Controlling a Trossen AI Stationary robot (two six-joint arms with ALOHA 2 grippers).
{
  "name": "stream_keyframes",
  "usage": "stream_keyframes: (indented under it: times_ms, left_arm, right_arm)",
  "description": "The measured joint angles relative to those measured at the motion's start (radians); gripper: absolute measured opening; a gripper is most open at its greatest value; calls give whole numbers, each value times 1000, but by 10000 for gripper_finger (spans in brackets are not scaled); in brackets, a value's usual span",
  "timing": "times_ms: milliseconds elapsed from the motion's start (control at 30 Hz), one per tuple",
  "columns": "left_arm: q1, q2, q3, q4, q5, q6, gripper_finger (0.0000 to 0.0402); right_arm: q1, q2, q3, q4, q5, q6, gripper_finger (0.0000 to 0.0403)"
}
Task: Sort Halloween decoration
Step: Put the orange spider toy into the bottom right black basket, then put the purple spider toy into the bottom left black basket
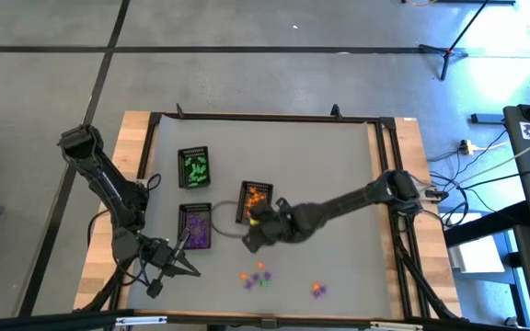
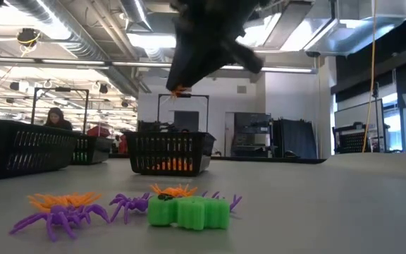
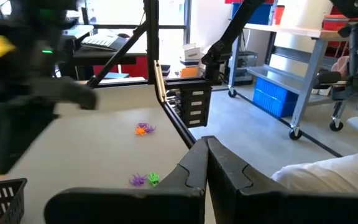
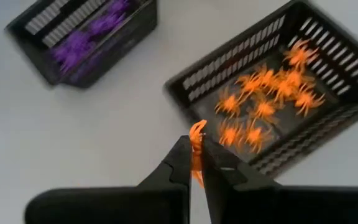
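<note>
Grey matting covered the surface point(image 1: 339, 165), which was framed in pale wood and dark rails, with a workshop of shelving and strip lights beyond it. At the left edge the left claw point(image 1: 184, 268) waited raised near the front, its fingers pressed together on nothing. Just beside it sat the purple tray point(image 1: 195, 227), and behind that the green tray point(image 1: 194, 167), each holding trinkets of its own colour. Further right stood the orange tray point(image 1: 255, 202), part filled with orange spiders point(image 4: 266, 99). Beside that tray's near edge hung the right claw point(image 4: 196, 163), closed on one orange spider point(image 4: 197, 134), pinched by the body with the legs sticking out past the tips. Near the front lay the unsorted pile point(image 1: 256, 277) of purple, orange and green pieces, and a small pair point(image 1: 317, 290) lay well apart to its right. These trinkets looked very light, thin-legged and springy, likely to snag on one another, so a pinch across the body seemed safest.
</note>
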Motion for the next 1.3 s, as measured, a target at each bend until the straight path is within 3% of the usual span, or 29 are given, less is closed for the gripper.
stream_keyframes:
  times_ms: [333, 667, 800, 1033, 1300]
  left_arm:
    - [0, 0, 0, -15, -1, -1, 1]
    - [0, 0, 0, -34, -1, -8, 1]
    - [0, 0, 0, -66, -1, -31, 1]
    - [0, 0, 0, -121, -5, -85, 1]
    - [0, 0, 0, -126, -8, -107, 1]
  right_arm:
    - [-108, 20, 0, 35, -58, -62, 26]
    - [-133, 33, 0, 15, -117, -48, 154]
    - [-126, 23, 11, -46, -171, -48, 181]
    - [-15, 1, 102, -244, -162, -39, 168]
    - [212, -15, 137, -316, -45, 3, 152]
